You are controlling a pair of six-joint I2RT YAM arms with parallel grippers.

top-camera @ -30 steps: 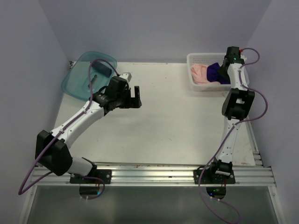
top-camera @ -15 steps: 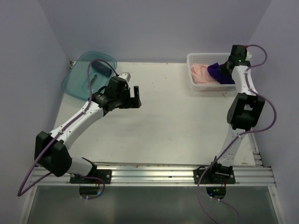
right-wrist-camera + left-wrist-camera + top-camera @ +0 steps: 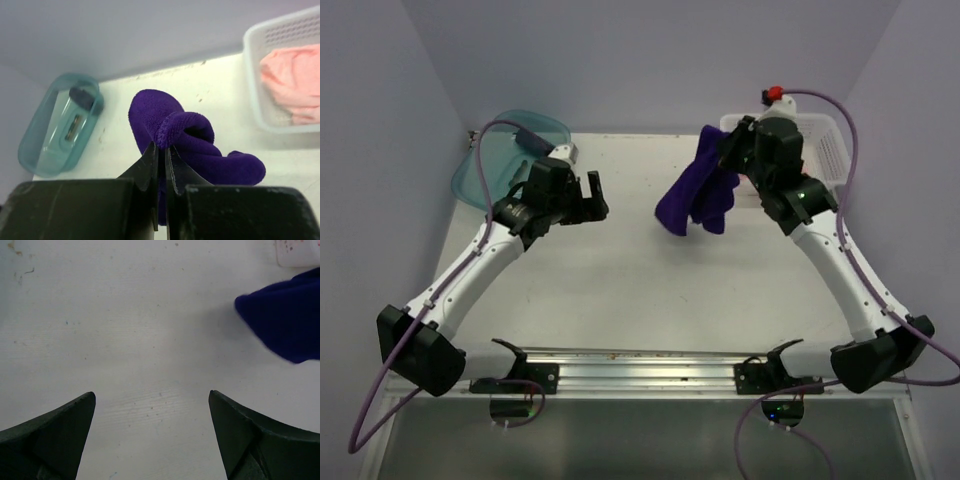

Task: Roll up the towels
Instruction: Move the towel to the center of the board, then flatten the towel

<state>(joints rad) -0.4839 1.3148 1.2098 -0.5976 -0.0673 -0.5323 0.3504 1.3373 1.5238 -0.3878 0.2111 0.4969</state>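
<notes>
Purple towel (image 3: 695,195): hangs in the air just left of the basket (image 3: 828,150), bunched, lower folds drooping toward the table (image 3: 650,290); cannot tell if they touch it.
Right gripper (image 3: 161,148): jaws nearly closed, pinching an upper fold of the purple towel.
Left gripper (image 3: 151,395): fingers spread wide with nothing between them, over bare table well left of the basket; the towel's tip shows at the edge of its wrist view.
Pink towel (image 3: 292,82): crumpled inside the basket.
Handling: judged light, soft and limp. It won't hold a shape and its layers will slip over each other. Better taken by a corner or hem than mid-bunch, so it spreads flat for rolling.
Hidden: towel's corners and edges are lost in the bunch. From above, the right arm covers the basket's contents. A dark thing (image 3: 82,97) lies in the teal tub (image 3: 55,125), far left of the basket; cannot tell what it is. No slate-blue towel identified.
</notes>
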